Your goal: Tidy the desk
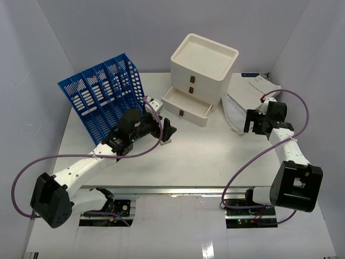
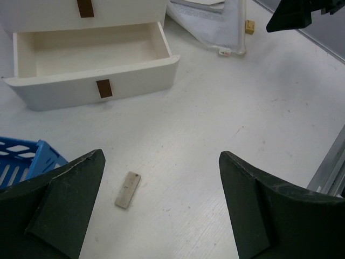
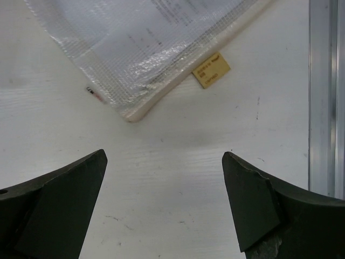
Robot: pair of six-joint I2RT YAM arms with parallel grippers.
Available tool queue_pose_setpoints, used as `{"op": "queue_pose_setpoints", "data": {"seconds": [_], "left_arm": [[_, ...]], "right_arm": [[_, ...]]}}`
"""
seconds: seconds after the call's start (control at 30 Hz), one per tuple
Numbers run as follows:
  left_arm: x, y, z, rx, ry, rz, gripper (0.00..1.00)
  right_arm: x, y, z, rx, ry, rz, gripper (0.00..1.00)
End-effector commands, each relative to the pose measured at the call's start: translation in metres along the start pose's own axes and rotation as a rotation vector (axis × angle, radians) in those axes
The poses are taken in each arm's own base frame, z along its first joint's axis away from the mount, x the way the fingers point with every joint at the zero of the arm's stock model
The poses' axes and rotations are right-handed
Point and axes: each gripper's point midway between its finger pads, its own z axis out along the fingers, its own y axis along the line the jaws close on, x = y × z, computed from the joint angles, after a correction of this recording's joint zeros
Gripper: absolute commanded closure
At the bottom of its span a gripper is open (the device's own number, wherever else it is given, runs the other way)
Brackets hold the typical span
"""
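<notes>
Desk (image 1: 205, 156) surface spread white and flat beneath everything, its silver rail (image 1: 178, 190) along the edge nearest the arm bases, well in front of the cream drawer box (image 1: 204, 62) that stood at the back. That box's bottom drawer (image 1: 186, 109) was pulled out and looked bare inside, probably left so to take loose small things. Left of the drawer box stood a blue file rack (image 1: 105, 91), seemingly tilted; right of the drawer box lay a clear mesh pouch (image 1: 242, 102) of papers, flat, a tan label (image 3: 211, 70) at its corner. In front of the drawer box and to its left, a small beige tab (image 2: 128, 189) lay alone on the bare top, near the rack's corner. The left gripper (image 2: 161, 156) hovered over that spot, jaws spread wide with nothing between them. The right gripper (image 3: 164, 156), to the right of the drawer box, hung just short of the pouch's corner, jaws likewise wide and empty, seemingly lined up to take the pouch by its edge
</notes>
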Motion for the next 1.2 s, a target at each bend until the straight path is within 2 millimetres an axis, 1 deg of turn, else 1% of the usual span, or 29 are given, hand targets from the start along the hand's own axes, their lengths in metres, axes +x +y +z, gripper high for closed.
{"op": "queue_pose_setpoints", "data": {"seconds": [0.0,0.03,0.1,0.2,0.23,0.27,0.4,0.47,0.53,0.6,0.63,0.77,0.87,1.03,1.17], "left_arm": [[0.0,0.001,-0.032,-0.034,-0.021,0.062,0.02],[0.001,0.003,-0.039,-0.053,-0.018,0.07,0.02],[-0.004,0.007,-0.047,-0.08,-0.042,0.105,0.02],[-0.011,0.011,-0.055,-0.112,-0.068,0.133,0.02],[-0.011,0.012,-0.056,-0.117,-0.07,0.136,0.02],[-0.011,0.012,-0.056,-0.116,-0.069,0.137,0.02],[-0.009,0.007,-0.052,-0.087,-0.055,0.131,0.02],[-0.008,0.006,-0.051,-0.08,-0.047,0.124,0.02],[-0.006,0.007,-0.049,-0.081,-0.038,0.122,0.02],[-0.007,0.008,-0.05,-0.089,-0.042,0.121,0.02],[-0.008,0.009,-0.051,-0.093,-0.045,0.123,0.02],[-0.007,0.011,-0.052,-0.107,-0.047,0.13,0.02],[-0.006,0.014,-0.051,-0.119,-0.041,0.131,0.02],[-0.005,0.016,-0.05,-0.132,-0.04,0.13,0.02],[-0.004,0.017,-0.049,-0.132,-0.036,0.13,0.02]], "right_arm": [[-0.024,-0.027,0.006,0.159,-0.045,0.088,0.09],[-0.029,-0.029,0.008,0.166,-0.045,0.072,0.11],[-0.027,-0.035,0.018,0.177,-0.011,0.017,0.15],[-0.025,-0.036,0.033,0.115,0.036,-0.141,0.14],[-0.021,-0.031,0.037,0.051,0.046,-0.204,0.14],[-0.019,-0.03,0.041,0.016,0.055,-0.259,0.13],[-0.009,-0.039,0.053,-0.065,0.103,-0.428,0.09],[-0.001,-0.046,0.06,-0.079,0.144,-0.452,0.07],[-0.008,-0.055,0.065,-0.082,0.152,-0.461,0.07],[-0.003,-0.058,0.075,-0.109,0.185,-0.469,0.07],[-0.005,-0.06,0.08,-0.113,0.192,-0.47,0.07],[-0.009,-0.058,0.093,-0.161,0.21,-0.483,0.1],[-0.013,-0.058,0.101,-0.183,0.212,-0.494,0.15],[-0.005,-0.061,0.111,-0.198,0.243,-0.51,0.23],[0.006,-0.062,0.116,-0.207,0.272,-0.518,0.26]]}}
